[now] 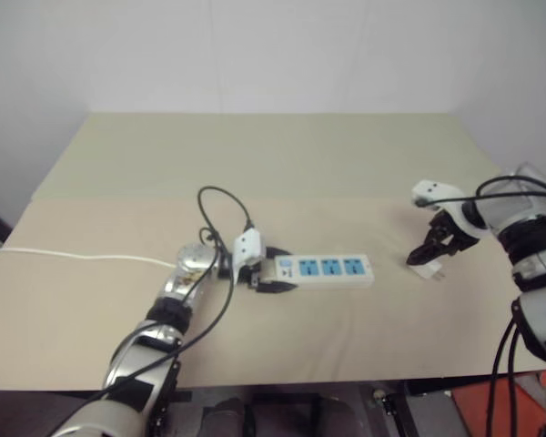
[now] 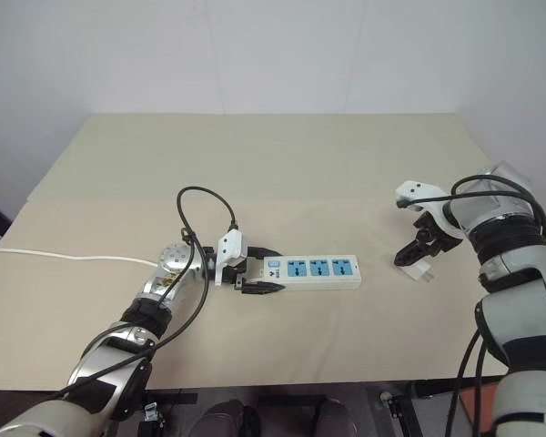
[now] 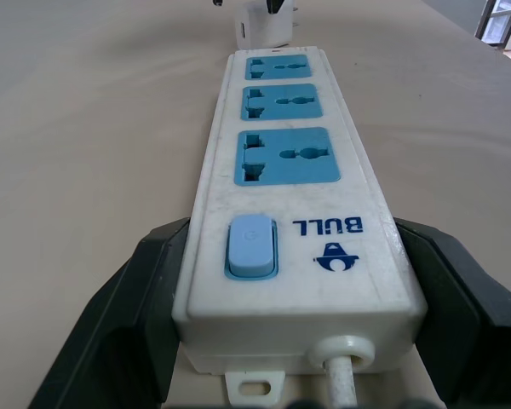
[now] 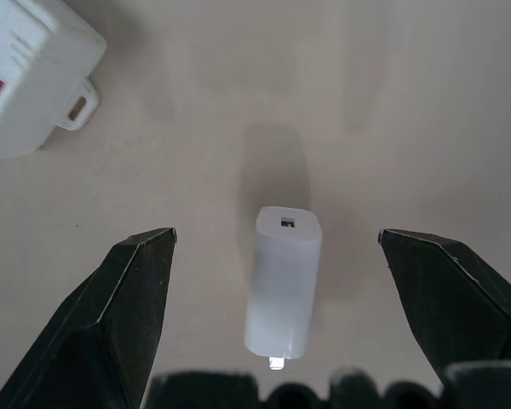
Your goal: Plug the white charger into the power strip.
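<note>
Gripping: left gripper (image 2: pixel 255 276) jaws clamp the power strip (image 2: pixel 314 270) at its switch end.
Charger: the white charger (image 4: pixel 283 292) lies at the strip's 3 o'clock, between the right gripper (image 4: pixel 277 298) spread jaws.

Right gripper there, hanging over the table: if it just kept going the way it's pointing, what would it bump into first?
Probably the white charger, lying on the table between the right gripper's open fingers.
</note>
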You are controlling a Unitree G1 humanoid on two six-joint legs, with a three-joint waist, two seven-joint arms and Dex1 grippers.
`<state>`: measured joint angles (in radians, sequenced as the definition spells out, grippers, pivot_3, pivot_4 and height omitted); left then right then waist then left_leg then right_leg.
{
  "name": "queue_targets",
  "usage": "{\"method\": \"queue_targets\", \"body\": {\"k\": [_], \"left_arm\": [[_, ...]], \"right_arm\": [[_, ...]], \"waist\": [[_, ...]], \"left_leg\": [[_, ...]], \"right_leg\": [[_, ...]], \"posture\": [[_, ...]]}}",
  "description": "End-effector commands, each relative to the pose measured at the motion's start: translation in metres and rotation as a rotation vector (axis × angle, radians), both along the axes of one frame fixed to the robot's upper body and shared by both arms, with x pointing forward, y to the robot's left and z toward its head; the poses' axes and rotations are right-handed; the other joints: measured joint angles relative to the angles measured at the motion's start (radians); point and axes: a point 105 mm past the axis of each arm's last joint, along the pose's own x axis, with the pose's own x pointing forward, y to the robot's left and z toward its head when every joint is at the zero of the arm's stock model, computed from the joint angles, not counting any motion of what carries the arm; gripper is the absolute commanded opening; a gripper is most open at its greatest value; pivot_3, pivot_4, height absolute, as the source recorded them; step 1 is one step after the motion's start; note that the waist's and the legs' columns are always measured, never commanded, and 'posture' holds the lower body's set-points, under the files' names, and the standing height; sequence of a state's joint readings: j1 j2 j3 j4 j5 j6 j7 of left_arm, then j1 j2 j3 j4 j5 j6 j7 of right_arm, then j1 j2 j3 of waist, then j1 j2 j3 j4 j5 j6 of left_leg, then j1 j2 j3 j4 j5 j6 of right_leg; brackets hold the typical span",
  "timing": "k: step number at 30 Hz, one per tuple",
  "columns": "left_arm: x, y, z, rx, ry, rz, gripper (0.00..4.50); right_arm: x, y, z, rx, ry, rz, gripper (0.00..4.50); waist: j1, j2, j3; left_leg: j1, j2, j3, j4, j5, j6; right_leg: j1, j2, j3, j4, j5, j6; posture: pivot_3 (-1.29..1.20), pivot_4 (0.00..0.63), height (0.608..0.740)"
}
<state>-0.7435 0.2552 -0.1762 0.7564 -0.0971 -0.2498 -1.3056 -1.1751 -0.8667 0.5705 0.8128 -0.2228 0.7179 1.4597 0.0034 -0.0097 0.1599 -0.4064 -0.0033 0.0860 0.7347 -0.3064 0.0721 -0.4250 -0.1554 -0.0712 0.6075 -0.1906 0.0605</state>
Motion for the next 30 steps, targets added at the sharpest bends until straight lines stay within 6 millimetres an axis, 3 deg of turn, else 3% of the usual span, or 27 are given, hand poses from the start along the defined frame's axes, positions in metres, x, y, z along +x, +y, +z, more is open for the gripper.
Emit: {"method": "queue_targets", "body": {"k": [1,17,20,28,30], "left_arm": [[-0.006,-0.004,-0.008,0.025,0.023,-0.026,3.27],[-0.008,0.001,-0.009,0.027,0.025,-0.011,3.27],[-0.008,0.002,-0.01,0.029,0.025,-0.009,3.27],[-0.007,0.004,-0.009,0.031,0.024,0.0,3.27],[-0.007,0.005,-0.009,0.032,0.024,0.001,3.27]], "right_arm": [[0.004,-0.002,0.008,0.001,-0.038,0.0,4.5],[0.006,-0.003,-0.007,0.011,-0.016,-0.027,4.5],[0.005,-0.002,-0.009,0.015,-0.006,-0.027,3.9],[0.002,-0.001,-0.015,0.019,0.019,-0.024,1.19],[0.0,0.0,-0.018,0.023,0.031,-0.013,1.09]], "waist": [[-0.002,0.0,0.0],[-0.01,0.0,0.0],[-0.014,0.0,0.0],[-0.017,0.0,0.0],[-0.017,0.0,0.0]], "left_leg": [[0.0,0.0,0.0,0.0,0.0,0.0],[0.0,0.0,0.0,0.0,0.001,-0.001],[0.001,0.0,0.0,0.0,0.001,-0.001],[0.001,0.0,0.0,0.0,0.001,-0.001],[0.001,0.0,0.0,0.0,0.001,-0.001]], "right_leg": [[0.0,0.0,0.0,0.0,0.0,0.0],[0.0,0.0,0.0,0.0,0.0,0.0],[0.0,0.0,0.0,0.0,0.0,0.0],[0.0,0.0,0.0,0.0,0.0,0.0],[0.001,0.0,0.0,0.0,0.0,0.0]], "posture": [[0.0,0.15,0.74],[0.0,0.15,0.74],[0.0,0.15,0.74],[0.0,0.15,0.74],[0.0,0.15,0.74]]}}
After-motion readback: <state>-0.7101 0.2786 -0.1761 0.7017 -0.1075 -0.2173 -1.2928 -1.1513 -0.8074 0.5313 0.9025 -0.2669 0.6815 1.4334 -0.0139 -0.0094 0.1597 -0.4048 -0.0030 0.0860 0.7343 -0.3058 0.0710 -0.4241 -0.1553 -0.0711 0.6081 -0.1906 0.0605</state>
